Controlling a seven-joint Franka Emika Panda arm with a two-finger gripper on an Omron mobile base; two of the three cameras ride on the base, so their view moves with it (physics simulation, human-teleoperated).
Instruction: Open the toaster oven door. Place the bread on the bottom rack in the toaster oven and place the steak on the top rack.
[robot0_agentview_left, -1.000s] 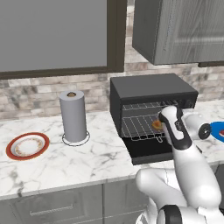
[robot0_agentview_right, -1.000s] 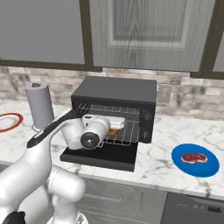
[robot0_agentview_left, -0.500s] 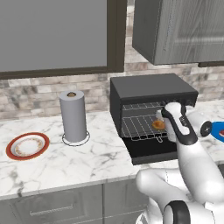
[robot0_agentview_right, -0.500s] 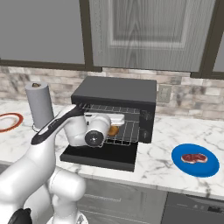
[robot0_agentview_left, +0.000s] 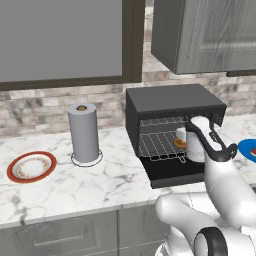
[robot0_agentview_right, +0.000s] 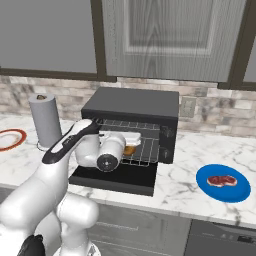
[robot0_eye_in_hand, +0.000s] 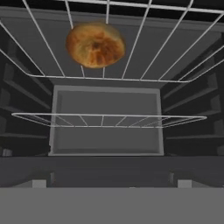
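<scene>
The toaster oven door lay flat open so the racks could be reached. The bread sat on the bottom rack. The gripper stood fully spread and empty; the steak waited on its blue plate.

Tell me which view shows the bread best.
The hand view: the bread sits whole and close on a wire rack. The left base view gives a sliver beside the arm; the right base view a small patch behind it.

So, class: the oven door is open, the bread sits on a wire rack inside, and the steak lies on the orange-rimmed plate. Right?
Not quite. The steak lies on the blue plate, right of the toaster oven, as the right base view shows. The rest holds.
</scene>
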